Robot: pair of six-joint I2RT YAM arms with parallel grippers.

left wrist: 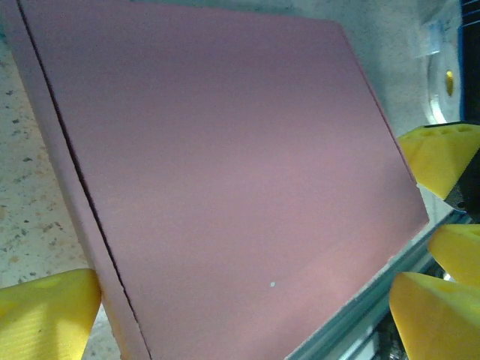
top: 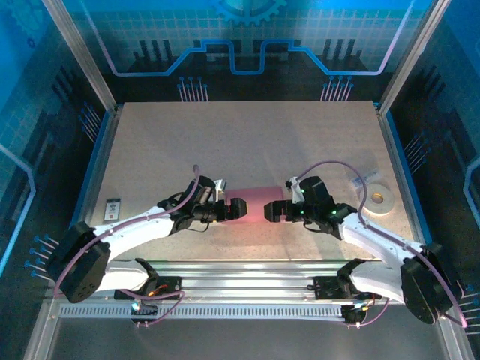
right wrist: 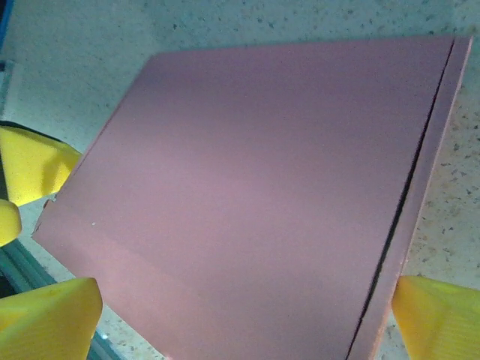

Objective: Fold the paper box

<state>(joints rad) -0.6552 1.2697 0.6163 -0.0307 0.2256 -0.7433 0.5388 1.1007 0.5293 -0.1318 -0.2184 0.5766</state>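
1. Two wide-open grippers face each other in the top view. The left gripper (top: 238,208) and the right gripper (top: 271,212) sit at opposite ends of the paper box (top: 255,199), and neither holds anything. The box lies flat on the table (top: 247,142), close to its near edge. Its long axis appears to run left to right, from one gripper to the other. The tips are near each other, so a push inward from both ends could buckle the thin cardboard or knock the fingers together.

2. From the left wrist, the left gripper (left wrist: 240,315) straddles the box (left wrist: 225,165) with its jaws spread. One finger is just beside the seamed edge and the other is apart from the box, with the metal rail (left wrist: 352,326) in the background. The seam runs along the short end by the left gripper. The near corner lies close to that rail, so a sideways nudge could slide the box off the table.

3. From the right wrist, the right gripper (right wrist: 244,315) likewise stands open around the box (right wrist: 255,187), whose pink face is up. The dark gap at the seam (right wrist: 409,195) suggests the flap is only tucked in, so a snagging fingertip could lift it open.
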